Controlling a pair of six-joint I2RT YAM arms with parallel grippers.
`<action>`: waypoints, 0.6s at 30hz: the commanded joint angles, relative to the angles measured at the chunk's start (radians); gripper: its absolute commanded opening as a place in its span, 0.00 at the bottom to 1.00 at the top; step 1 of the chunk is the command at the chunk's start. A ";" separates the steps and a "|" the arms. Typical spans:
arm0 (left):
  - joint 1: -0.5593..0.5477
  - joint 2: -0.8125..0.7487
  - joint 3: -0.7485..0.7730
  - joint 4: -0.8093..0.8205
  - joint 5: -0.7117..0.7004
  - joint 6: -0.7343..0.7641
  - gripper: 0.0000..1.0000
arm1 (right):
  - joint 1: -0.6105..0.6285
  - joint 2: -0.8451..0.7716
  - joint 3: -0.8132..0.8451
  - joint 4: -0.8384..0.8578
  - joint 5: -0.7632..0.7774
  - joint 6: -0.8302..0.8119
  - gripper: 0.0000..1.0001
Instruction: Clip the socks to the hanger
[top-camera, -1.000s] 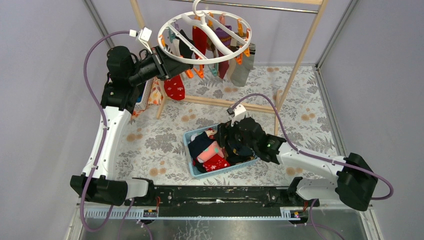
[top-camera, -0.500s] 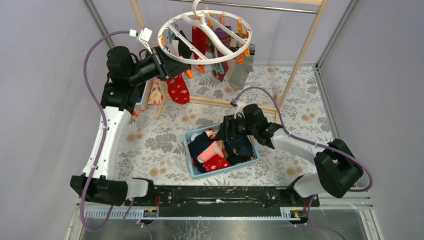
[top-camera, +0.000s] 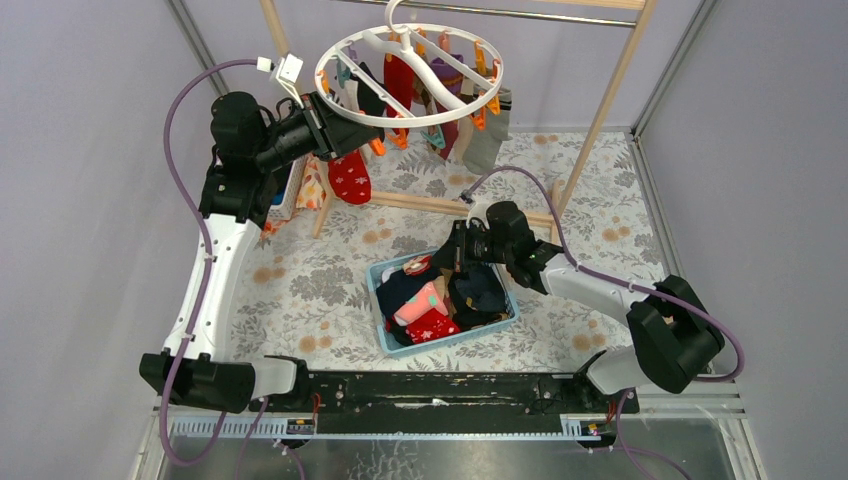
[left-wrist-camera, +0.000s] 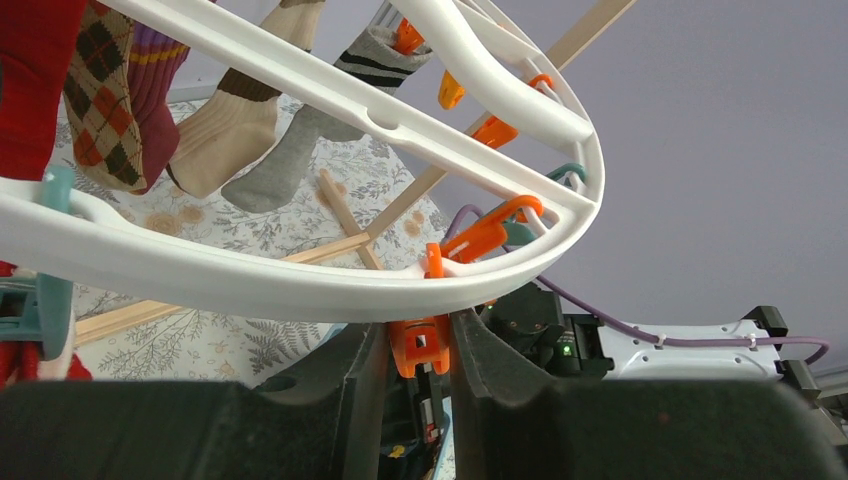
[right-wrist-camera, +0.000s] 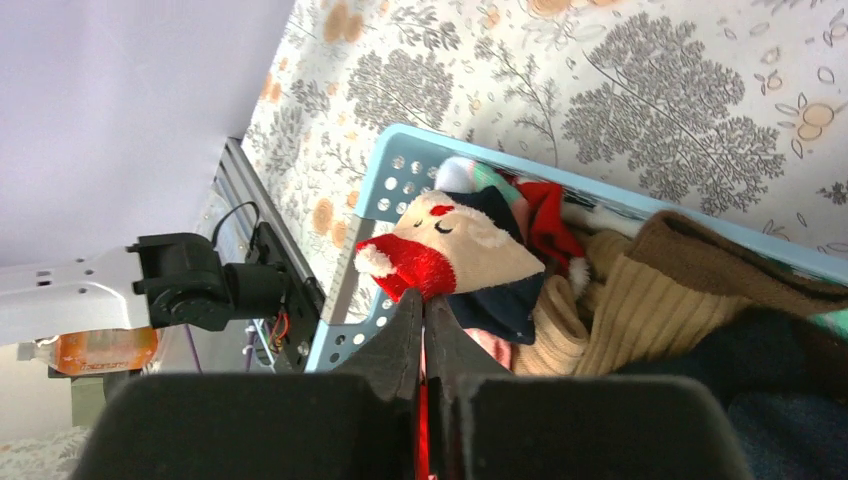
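Observation:
The white round hanger (top-camera: 400, 122) hangs from the rail with several socks (top-camera: 350, 176) clipped under it. My left gripper (top-camera: 325, 122) holds its near-left rim and is shut on an orange clip (left-wrist-camera: 420, 352) that sits between the fingers just below the ring (left-wrist-camera: 250, 282). My right gripper (top-camera: 455, 255) is over the back edge of the light blue basket (top-camera: 460, 337), shut on the red edge of a beige, red and navy sock (right-wrist-camera: 470, 245). That sock (top-camera: 418, 266) still lies on the pile of loose socks (top-camera: 430, 310) in the basket.
The tall wooden rail frame (top-camera: 600, 110) stands behind the hanger, its base bar (top-camera: 440, 206) lying across the floral cloth. Folded clothes (top-camera: 308, 188) lie at the left under my left arm. Grey walls enclose both sides.
My right gripper has shut on a sock in the basket pile. The hanger and its red sock swayed slightly; the left gripper keeps its hold.

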 joint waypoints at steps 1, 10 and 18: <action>-0.004 -0.023 0.022 -0.014 0.011 0.023 0.05 | -0.012 -0.111 0.070 -0.012 -0.001 0.000 0.00; -0.004 -0.026 0.024 -0.013 0.011 0.028 0.05 | -0.013 -0.293 0.150 -0.193 0.057 -0.067 0.00; -0.004 -0.031 0.024 -0.005 0.014 0.020 0.05 | -0.013 -0.448 0.271 -0.406 0.065 -0.107 0.00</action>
